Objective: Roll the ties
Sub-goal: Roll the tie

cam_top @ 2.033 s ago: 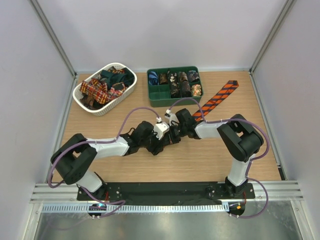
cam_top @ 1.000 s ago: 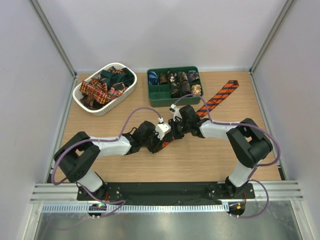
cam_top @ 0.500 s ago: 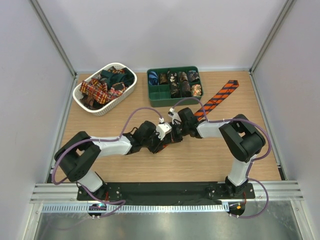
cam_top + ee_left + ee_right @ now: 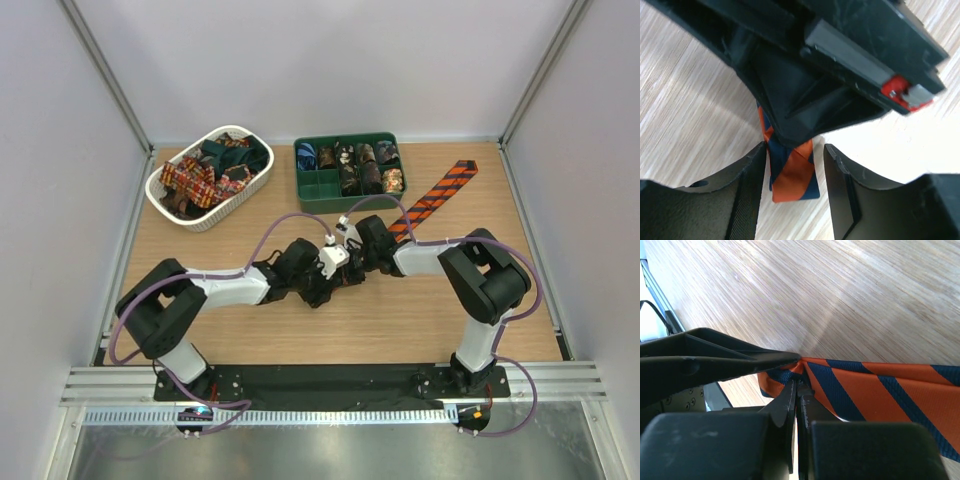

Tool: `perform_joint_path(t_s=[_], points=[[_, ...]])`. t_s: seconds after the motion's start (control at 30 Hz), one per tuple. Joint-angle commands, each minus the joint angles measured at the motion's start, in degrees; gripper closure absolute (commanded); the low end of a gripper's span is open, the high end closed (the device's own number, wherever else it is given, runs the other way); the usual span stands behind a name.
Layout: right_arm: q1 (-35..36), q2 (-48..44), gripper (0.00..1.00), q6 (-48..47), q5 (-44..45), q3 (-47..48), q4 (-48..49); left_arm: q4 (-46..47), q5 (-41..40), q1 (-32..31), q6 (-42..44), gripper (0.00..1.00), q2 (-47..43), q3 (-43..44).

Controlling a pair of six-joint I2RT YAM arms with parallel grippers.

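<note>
The long orange-and-blue striped cloth tie lies on the wooden tabletop, stretching away to the far right. The right gripper pinches its near end tight. The left gripper sits open around that end.

My left claw stands jaws apart, my right claw clamped on the striped tie; forearms low, left reaching toward three o'clock, right toward nine.

Orange necktie with navy diagonal stripes; dark green compartment tray; white slotted basket; red-plaid tie; pale woodgrain table.
</note>
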Motion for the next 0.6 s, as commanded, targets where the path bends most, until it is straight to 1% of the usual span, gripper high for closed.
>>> perform_joint_path(t_s=[0.0,0.1,0.2,0.23,0.3,0.37,0.43,0.47,0.53,0.57], points=[[0.1,0.2,0.99,-1.5,1.4,0.3,-0.7,-1.0,-0.1,-0.2,1.7,0.50,1.8,2.5],[0.2,0.3,0.99,-1.3,1.3,0.3,-0.5,-1.6,0.3,-0.3,2.2,0.51,3.7,4.0],[0.1,0.1,0.99,-1.2,1.3,0.3,-0.3,-1.9,0.4,-0.2,2.0,0.57,4.9,4.6],[0.1,-0.2,0.99,-1.2,1.4,0.3,-0.3,-1.9,0.0,-0.3,1.9,0.62,5.0,4.3],[0.1,-0.5,0.99,-1.0,1.6,0.2,-0.3,-1.8,0.1,-0.2,1.8,0.63,4.5,3.7],[-0.2,-1.1,0.97,-0.6,1.9,0.2,-0.1,-1.8,0.7,-0.3,1.8,0.67,4.2,3.5],[-0.7,-1.7,0.95,0.3,1.8,-0.4,1.0,-1.8,0.7,-0.3,1.7,0.71,3.9,2.9],[-1.2,-2.6,0.94,1.1,1.5,-0.7,1.5,-1.8,0.7,-0.3,1.7,0.71,3.8,2.7],[-1.5,-3.3,0.87,1.6,2.2,-1.0,1.8,-1.8,0.6,-0.3,1.6,0.72,3.5,2.3],[-1.9,-4.6,0.86,1.8,2.6,-1.3,1.7,-1.7,0.6,-0.2,1.5,0.72,3.4,2.2]])
